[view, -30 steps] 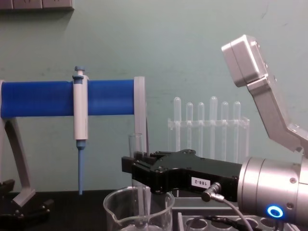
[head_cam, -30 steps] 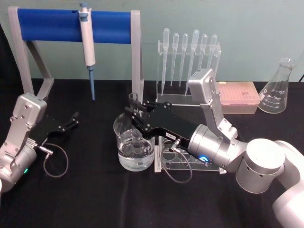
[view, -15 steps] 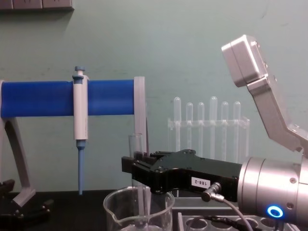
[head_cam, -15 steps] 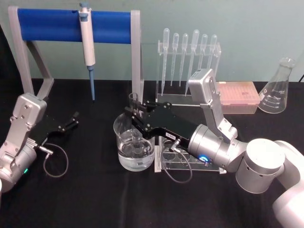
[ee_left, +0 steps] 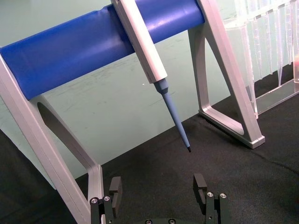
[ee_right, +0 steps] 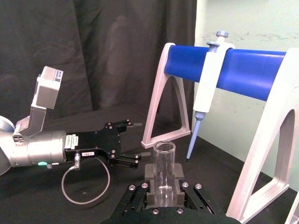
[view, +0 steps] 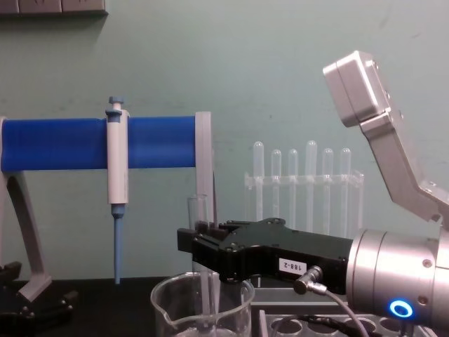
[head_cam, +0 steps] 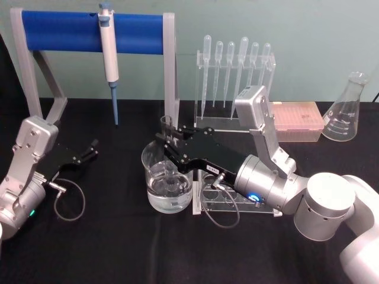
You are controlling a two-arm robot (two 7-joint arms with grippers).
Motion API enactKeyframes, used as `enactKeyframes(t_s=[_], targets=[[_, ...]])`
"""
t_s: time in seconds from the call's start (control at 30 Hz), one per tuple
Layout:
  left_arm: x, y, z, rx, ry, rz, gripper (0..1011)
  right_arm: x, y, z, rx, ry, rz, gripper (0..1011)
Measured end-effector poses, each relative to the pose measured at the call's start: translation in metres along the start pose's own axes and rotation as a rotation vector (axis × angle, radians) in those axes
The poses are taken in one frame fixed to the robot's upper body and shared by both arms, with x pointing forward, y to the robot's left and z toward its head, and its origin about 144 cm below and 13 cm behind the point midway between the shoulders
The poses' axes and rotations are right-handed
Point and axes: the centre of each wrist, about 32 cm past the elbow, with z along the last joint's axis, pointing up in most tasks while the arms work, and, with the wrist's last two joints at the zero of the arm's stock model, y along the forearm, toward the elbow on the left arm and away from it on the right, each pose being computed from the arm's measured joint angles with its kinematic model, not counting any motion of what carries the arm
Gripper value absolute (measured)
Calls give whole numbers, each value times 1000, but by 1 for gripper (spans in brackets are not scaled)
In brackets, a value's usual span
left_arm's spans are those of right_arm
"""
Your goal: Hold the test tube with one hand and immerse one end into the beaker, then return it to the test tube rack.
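My right gripper (head_cam: pixel 170 144) is shut on the test tube (head_cam: pixel 167 125), a slim clear glass tube held upright with its open rim on top. The tube's lower part reaches down inside the beaker (head_cam: pixel 154 183), a wide glass beaker with water in its bottom. Seen from the chest, the tube (view: pixel 198 209) stands above the black gripper (view: pixel 203 237) and carries on below it into the beaker (view: pixel 168 309). The right wrist view has the tube (ee_right: pixel 164 163) clamped between the pads (ee_right: pixel 150 173). My left gripper (head_cam: pixel 92 148) rests open on the table at the left, also in its own view (ee_left: pixel 158 186).
A blue-bar stand (head_cam: pixel 65 31) with a hanging micropipette (head_cam: pixel 108 53) stands at the back left. A clear rack of plastic pipettes (head_cam: pixel 234 71), a pink tip box (head_cam: pixel 296 118) and a conical flask (head_cam: pixel 346 109) line the back right. A clear tube rack (head_cam: pixel 237 204) lies under my right wrist.
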Motion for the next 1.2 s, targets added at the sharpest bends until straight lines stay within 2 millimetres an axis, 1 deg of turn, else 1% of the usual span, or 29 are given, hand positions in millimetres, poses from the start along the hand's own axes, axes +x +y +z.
enactKeyframes(t_s=[1.03,1.2], targets=[[0,0,0,0,0,0,1000,0,0,0,0,-1,0,224],[0,0,0,0,0,0,1000,0,1,5,6,-9,-3,224]])
